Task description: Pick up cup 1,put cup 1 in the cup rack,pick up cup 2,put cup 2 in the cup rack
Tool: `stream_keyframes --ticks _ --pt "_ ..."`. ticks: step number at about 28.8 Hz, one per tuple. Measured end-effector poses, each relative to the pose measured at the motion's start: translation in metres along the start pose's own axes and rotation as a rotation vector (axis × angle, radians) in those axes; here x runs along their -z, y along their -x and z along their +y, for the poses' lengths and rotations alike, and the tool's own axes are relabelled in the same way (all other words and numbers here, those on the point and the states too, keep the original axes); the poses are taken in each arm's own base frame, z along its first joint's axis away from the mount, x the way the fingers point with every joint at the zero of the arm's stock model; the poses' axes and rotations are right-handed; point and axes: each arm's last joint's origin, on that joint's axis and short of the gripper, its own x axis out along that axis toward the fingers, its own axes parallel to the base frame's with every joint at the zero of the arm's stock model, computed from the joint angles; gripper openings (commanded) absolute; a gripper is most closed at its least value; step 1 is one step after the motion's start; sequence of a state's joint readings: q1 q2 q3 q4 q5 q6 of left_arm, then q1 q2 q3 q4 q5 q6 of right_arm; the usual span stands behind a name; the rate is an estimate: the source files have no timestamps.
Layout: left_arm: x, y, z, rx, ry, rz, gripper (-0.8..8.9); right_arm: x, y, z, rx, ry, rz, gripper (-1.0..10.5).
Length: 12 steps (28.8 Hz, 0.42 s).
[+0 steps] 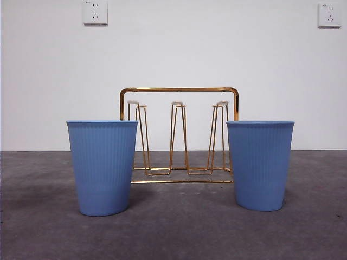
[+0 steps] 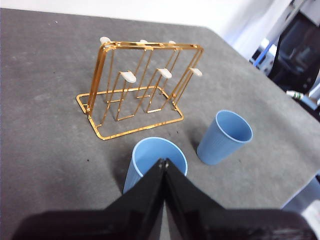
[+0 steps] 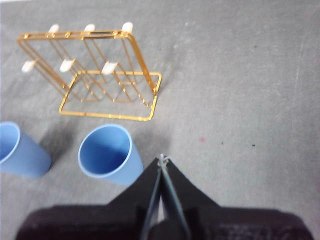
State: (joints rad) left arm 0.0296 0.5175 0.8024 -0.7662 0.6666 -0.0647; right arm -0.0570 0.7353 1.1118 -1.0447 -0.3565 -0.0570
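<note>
Right pincer (image 3: 161, 159) closed above two blue cups (image 3: 107, 154) — gold rack (image 3: 95, 70) beyond

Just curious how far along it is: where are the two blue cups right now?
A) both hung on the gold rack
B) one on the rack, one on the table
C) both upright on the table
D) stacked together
C: one blue cup and the other stand upright, mouths up, on the table in front of the gold rack, its prongs bare.

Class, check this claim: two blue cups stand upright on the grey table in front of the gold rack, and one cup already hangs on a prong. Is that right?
Not quite. No cup hangs on a prong: the front view shows the cup rack bare, with both blue cups, one and the other, standing upright on the grey table in front of it.
</note>
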Motion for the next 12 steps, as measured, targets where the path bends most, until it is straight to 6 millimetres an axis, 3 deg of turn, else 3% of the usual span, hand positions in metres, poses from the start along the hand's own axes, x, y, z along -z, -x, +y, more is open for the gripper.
stream_keyframes --ticks 9,10,11,12 --pt "-0.013 -0.005 -0.007 0.090 -0.036 0.106 0.03 0.004 -0.008 0.004 -0.068 0.032 0.139 0.0" --pt "-0.013 -0.006 -0.007 0.121 -0.034 0.115 0.30 0.004 -0.008 0.004 -0.071 0.034 0.139 0.1" --pt "-0.013 -0.008 -0.007 0.147 -0.031 0.122 1.44 0.004 -0.008 0.004 -0.072 0.034 0.139 0.7" --pt "-0.013 -0.009 -0.007 0.163 -0.028 0.128 3.19 0.004 -0.008 0.004 -0.072 0.035 0.139 2.1"
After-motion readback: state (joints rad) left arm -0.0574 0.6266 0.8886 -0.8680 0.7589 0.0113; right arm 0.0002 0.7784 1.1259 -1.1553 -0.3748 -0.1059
